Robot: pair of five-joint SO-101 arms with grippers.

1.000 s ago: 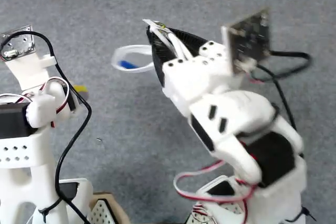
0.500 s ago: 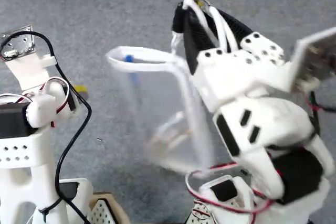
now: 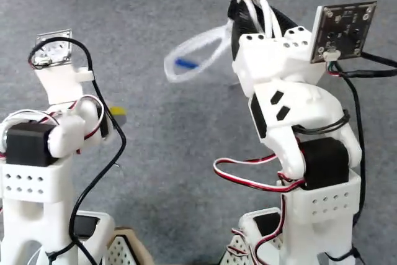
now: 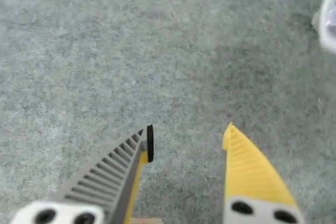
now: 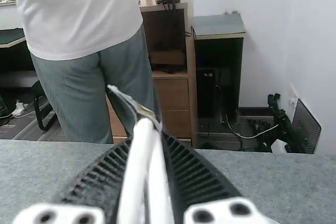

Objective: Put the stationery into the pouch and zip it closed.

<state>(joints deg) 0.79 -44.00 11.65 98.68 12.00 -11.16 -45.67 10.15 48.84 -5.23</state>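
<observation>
1. Spread wide with nothing between its yellow and grey jaws, the left gripper (image 4: 189, 136) hangs over the grey table covering (image 4: 105, 51).
2. Farther out, the right gripper (image 3: 251, 4) is raised, its black jaws pinched tight on the white rim of the clear pouch (image 3: 195, 60).
3. The pouch dangles beside that gripper, on the left arm's side, with a blue item (image 3: 184, 64) inside.
4. Beyond the table stands a wooden cabinet (image 5: 168, 77).
</observation>
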